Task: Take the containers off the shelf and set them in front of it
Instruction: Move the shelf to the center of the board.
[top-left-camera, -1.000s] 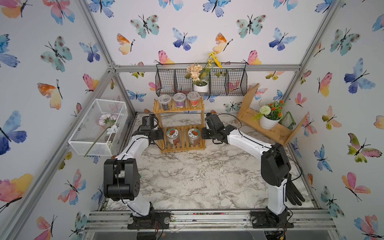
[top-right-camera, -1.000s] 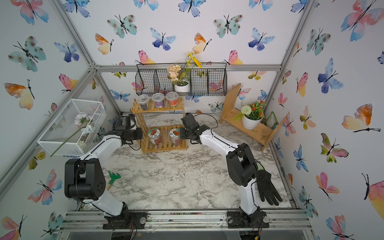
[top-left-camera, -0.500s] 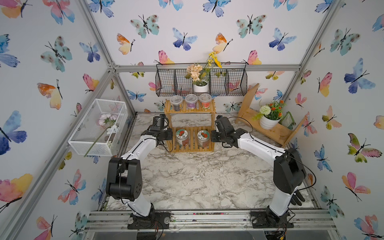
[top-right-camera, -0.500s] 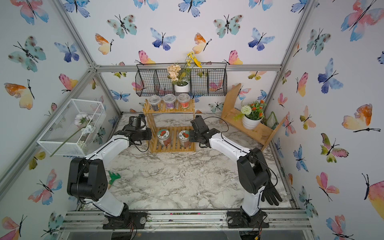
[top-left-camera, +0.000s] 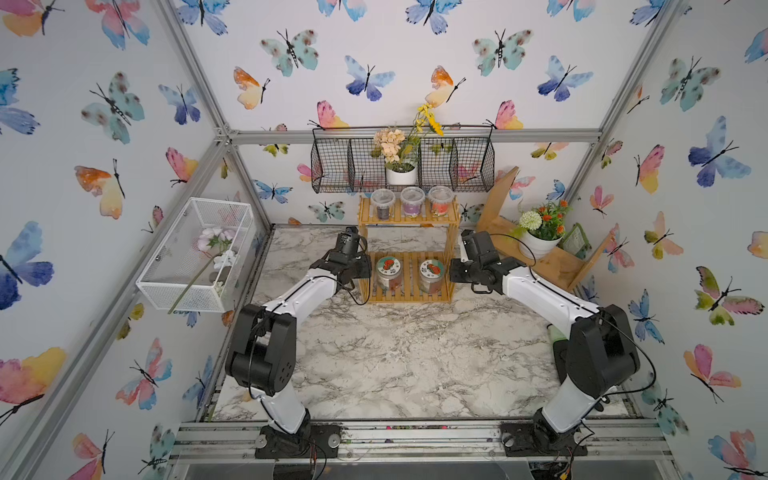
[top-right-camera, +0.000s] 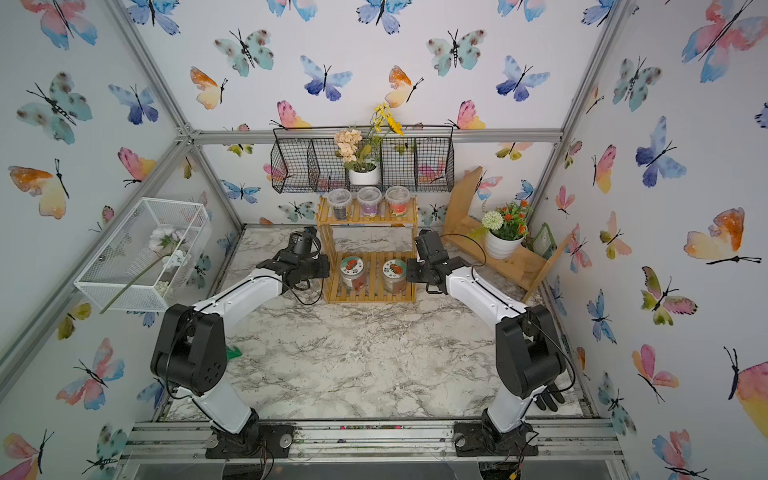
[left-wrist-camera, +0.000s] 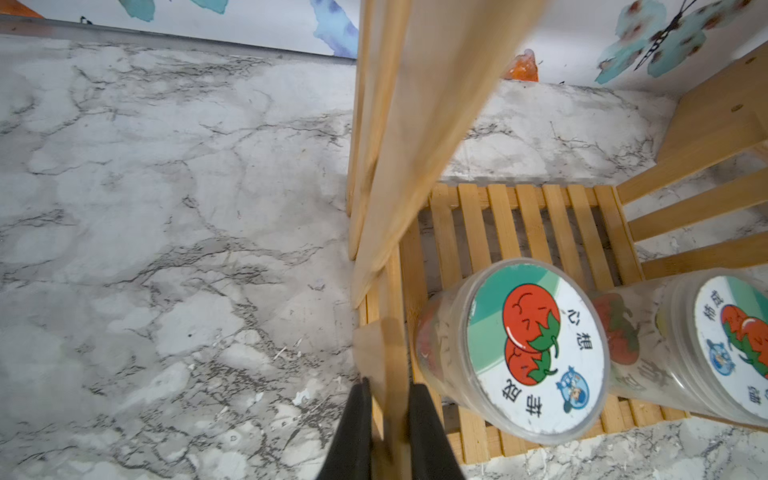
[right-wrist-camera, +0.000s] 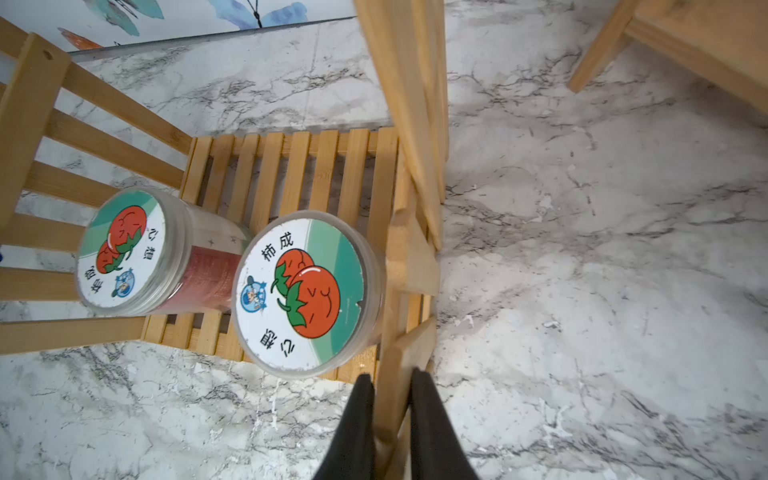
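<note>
Here the shelf (top-left-camera: 409, 221) is gripped at both ends. The left gripper (left-wrist-camera: 390, 399) is closed on an upright slat at one side, and the right gripper (right-wrist-camera: 392, 386) is clamped on a slat at the opposite side. The shelf is seen near the back of the marble table (top-left-camera: 395, 353), below the black wire basket (top-left-camera: 336, 166). Two jars (top-left-camera: 388, 268) are kept side by side on its lower tier, and three small cups (top-left-camera: 412, 200) are lined up on the upper tier.
</note>
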